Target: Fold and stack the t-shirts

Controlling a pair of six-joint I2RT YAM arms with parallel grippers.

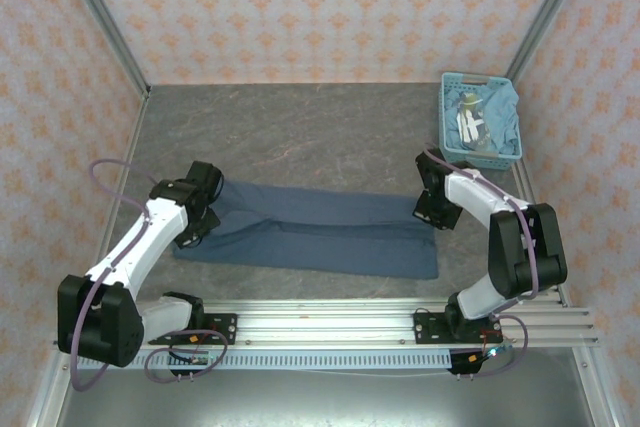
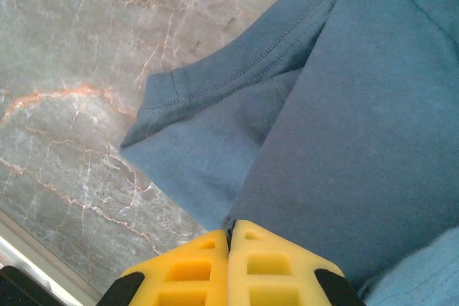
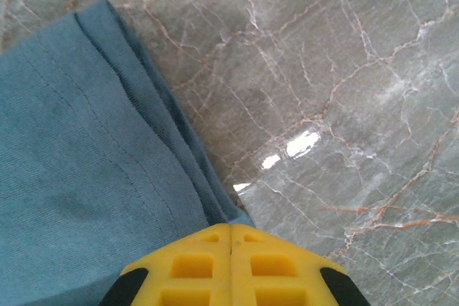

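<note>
Slate-blue shirt (image 1: 310,232) laid long on table (image 1: 330,137). Left gripper (image 2: 229,230) and right gripper (image 3: 230,228) pinched onto opposite ends. White print inside basket (image 1: 446,112) too small to read.

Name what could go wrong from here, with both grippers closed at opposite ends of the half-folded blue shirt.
1. The right gripper seems to pinch only the very corner of the slate-blue t-shirt; the cloth could slip out on a lift.
2. Beside the left gripper a sleeve sticks out of the fold and may flop loose, spoiling it.
3. The basket stands on the right gripper's side; a wide swing might knock it.
</note>
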